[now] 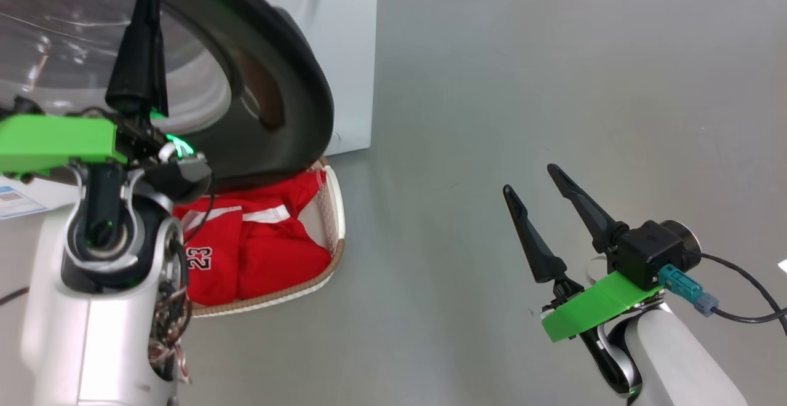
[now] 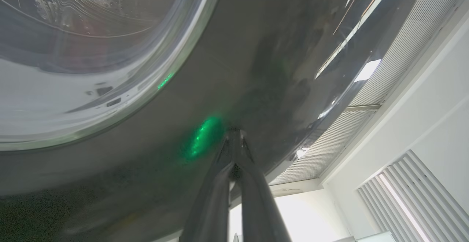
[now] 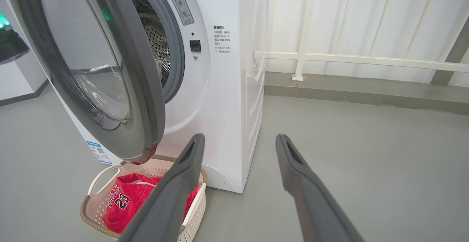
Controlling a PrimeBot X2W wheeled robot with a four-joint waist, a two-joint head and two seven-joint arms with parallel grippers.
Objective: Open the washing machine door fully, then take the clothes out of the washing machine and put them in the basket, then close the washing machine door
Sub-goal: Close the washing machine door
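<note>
Left gripper point(image 2: 234, 134) clenched, tips against glossy black rim of door point(image 1: 289, 86). Right gripper point(image 1: 529, 178) spread, empty. Jersey point(image 1: 258, 246) in basket point(image 1: 337, 221), under part-open door, beside washing machine point(image 1: 350, 24). Risks: tips skid off slick rim; swinging door snags basket.

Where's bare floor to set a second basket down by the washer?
Free: grey floor right of the washing machine, out to the right gripper. Crowded: under the washing machine door, where the basket of clothes sits.
</note>
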